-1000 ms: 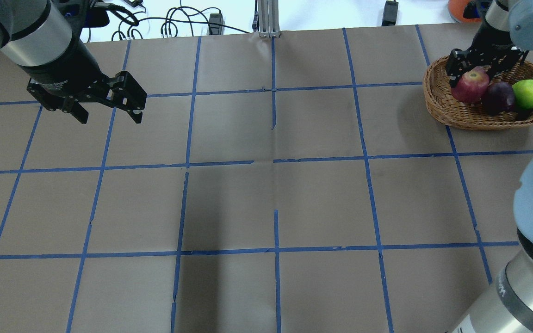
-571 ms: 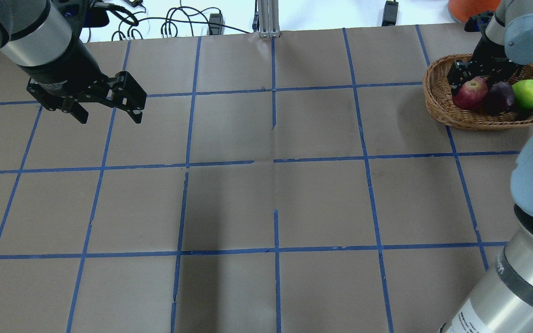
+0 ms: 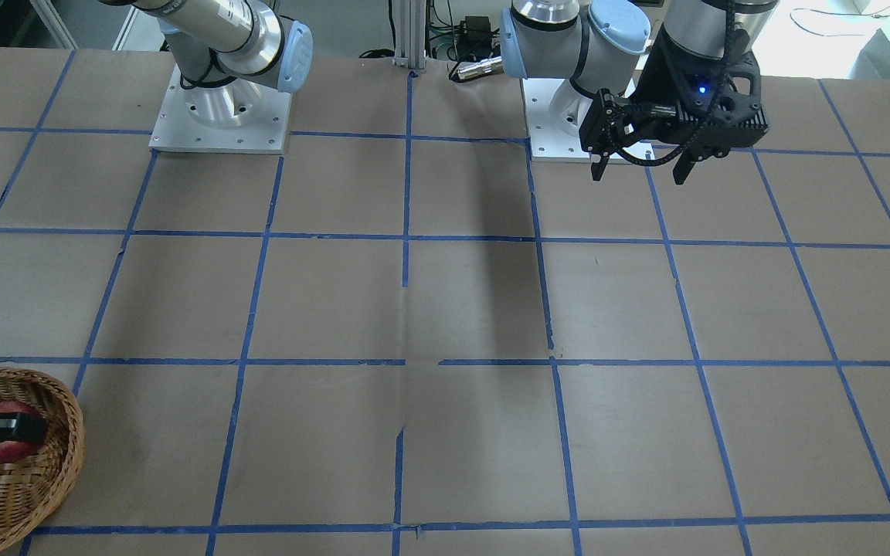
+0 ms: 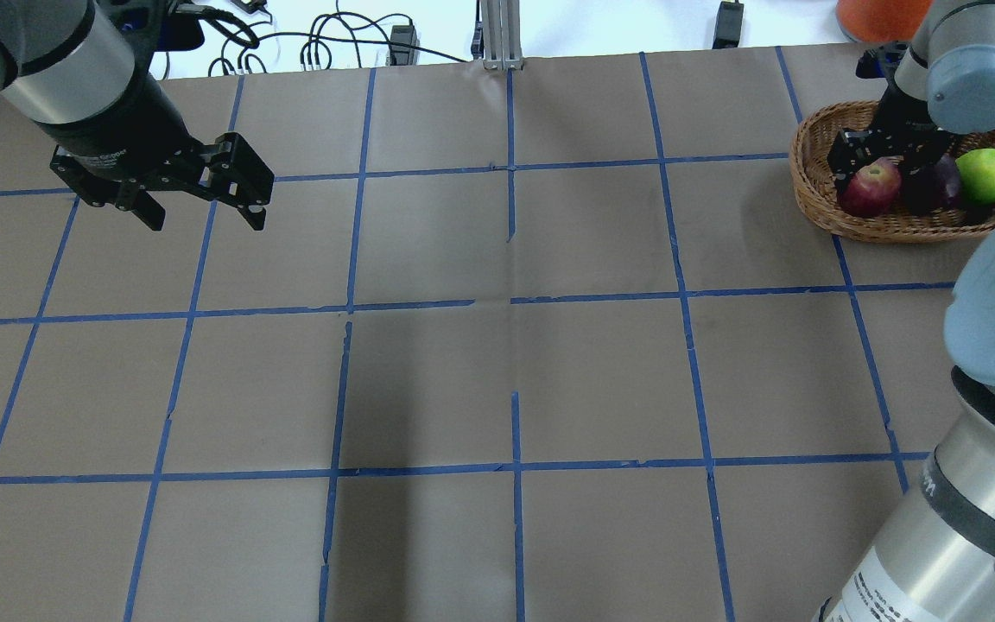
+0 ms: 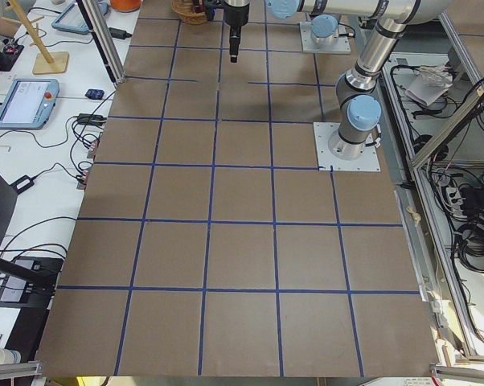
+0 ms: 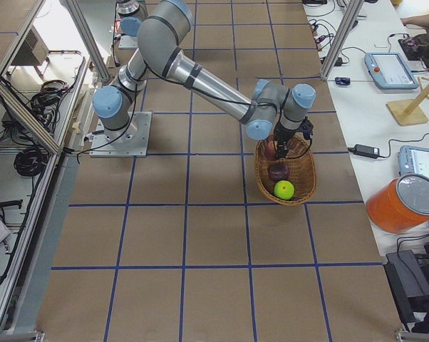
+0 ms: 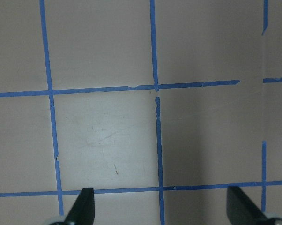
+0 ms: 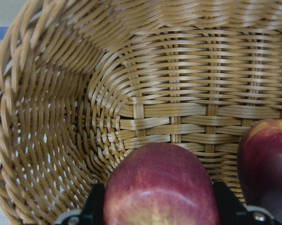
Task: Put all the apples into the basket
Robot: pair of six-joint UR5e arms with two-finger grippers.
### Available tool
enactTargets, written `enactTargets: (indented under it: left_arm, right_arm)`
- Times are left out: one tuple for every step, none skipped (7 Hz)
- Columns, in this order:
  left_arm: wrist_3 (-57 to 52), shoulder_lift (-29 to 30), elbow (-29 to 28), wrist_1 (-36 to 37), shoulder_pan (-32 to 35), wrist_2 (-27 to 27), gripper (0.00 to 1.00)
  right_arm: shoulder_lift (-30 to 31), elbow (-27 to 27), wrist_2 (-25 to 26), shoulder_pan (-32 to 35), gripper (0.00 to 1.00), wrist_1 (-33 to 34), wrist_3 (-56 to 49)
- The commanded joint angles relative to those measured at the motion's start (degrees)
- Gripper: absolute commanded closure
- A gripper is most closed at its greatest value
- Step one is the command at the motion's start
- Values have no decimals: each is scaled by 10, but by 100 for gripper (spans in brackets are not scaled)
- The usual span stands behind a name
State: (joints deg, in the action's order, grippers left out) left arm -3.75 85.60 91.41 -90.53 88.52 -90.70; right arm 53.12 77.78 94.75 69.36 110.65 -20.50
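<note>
At upper right of the overhead view we see the wicker basket (image 4: 815, 206) holding the green apple (image 4: 987, 174) and maroon apple (image 4: 938, 183), the right gripper (image 4: 873, 161) clamped on the red apple (image 4: 869, 190) inside it, leaving only release, we judge; the left gripper (image 4: 204, 220) hangs open.

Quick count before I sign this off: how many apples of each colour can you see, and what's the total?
Green apple: 1
Maroon apple: 1
Red apple: 1
Total: 3 apples, all inside the basket.
</note>
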Motion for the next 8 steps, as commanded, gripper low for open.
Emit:
enactTargets:
  left_arm:
    - [0, 0, 0, -1, 0, 0, 0]
    - [0, 0, 0, 0, 0, 0, 0]
    - [1, -1, 0, 0, 0, 0, 0]
    - [0, 0, 0, 0, 0, 1, 0]
    - [0, 0, 0, 0, 0, 1, 0]
    - [0, -1, 0, 0, 0, 0, 0]
    - [0, -1, 0, -1, 0, 0, 0]
    - [0, 0, 0, -1, 0, 0, 0]
  right_arm:
    - [2, -1, 3, -1, 0, -10, -1]
    - [10, -6, 3, -1, 0, -20, -2]
    - [35, -8, 6, 1, 0, -48, -2]
    - [83, -3, 2, 4, 0, -100, 0]
    - [144, 0, -6, 10, 0, -138, 12]
    - [190, 0, -16, 38, 0, -184, 33]
    - [225, 0, -12, 87, 0, -241, 128]
    - [258, 1, -13, 137, 0, -283, 222]
